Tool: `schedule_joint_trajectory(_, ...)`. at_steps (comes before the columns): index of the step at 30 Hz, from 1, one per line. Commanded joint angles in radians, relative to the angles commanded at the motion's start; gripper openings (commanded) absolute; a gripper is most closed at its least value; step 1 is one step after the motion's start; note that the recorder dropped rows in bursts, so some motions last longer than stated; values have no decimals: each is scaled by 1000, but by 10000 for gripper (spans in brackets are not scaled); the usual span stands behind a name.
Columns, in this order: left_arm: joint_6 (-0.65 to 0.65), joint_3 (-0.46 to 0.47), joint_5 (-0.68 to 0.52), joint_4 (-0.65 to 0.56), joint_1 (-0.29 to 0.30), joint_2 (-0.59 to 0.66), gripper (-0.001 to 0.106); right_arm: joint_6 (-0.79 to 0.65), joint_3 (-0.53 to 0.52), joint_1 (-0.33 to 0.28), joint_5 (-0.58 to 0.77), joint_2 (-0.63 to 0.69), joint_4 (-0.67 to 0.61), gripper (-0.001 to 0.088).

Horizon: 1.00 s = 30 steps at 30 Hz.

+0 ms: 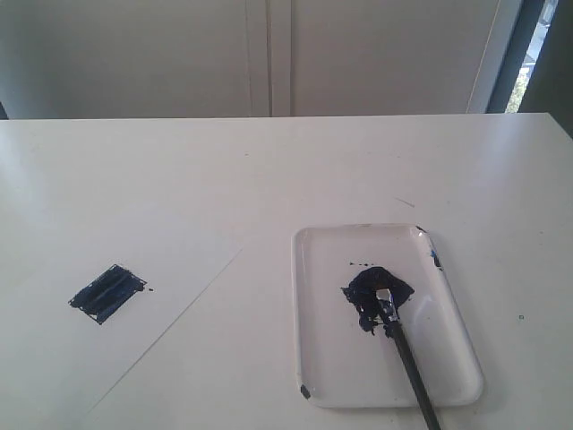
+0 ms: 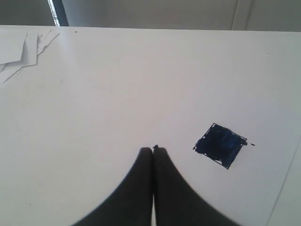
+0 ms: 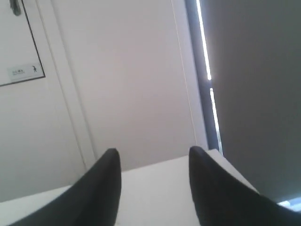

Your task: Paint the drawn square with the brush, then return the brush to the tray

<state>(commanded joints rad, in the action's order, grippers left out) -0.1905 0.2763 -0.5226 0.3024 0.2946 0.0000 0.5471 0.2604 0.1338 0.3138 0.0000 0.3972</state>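
Note:
The drawn square (image 1: 108, 293) lies on the paper at the left, its inside streaked dark blue; the left wrist view shows it too as the drawn square (image 2: 220, 145). The brush (image 1: 405, 351) rests in the white tray (image 1: 452, 318) at the right, bristles on the dark blue paint blot (image 1: 374, 291), handle running out over the tray's near rim. My left gripper (image 2: 153, 150) is shut with nothing in it, above bare paper beside the square. My right gripper (image 3: 151, 157) is open and empty, pointing at the far table edge and wall. Neither gripper shows in the exterior view.
A large white paper sheet (image 1: 179, 269) covers the left of the white table (image 1: 295, 170). Loose paper scraps (image 2: 23, 49) lie at a far corner in the left wrist view. A small dark mark (image 1: 305, 391) sits in the tray's near corner.

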Motion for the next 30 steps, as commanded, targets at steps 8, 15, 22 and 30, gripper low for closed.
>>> schedule_joint_trajectory(8,0,-38,-2,0,0,0,0,0,-222,-6,-1,0,-2,436)
schedule_joint_trajectory(15,0,-97,31,0,0,0,0,0,-260,-6,26,0,-1,436)
schedule_joint_trajectory(22,0,-105,35,0,0,0,0,0,-260,-6,28,0,2,436)
schedule_joint_trajectory(30,11,-106,46,-32,2,0,0,0,-260,-6,41,0,-56,436)
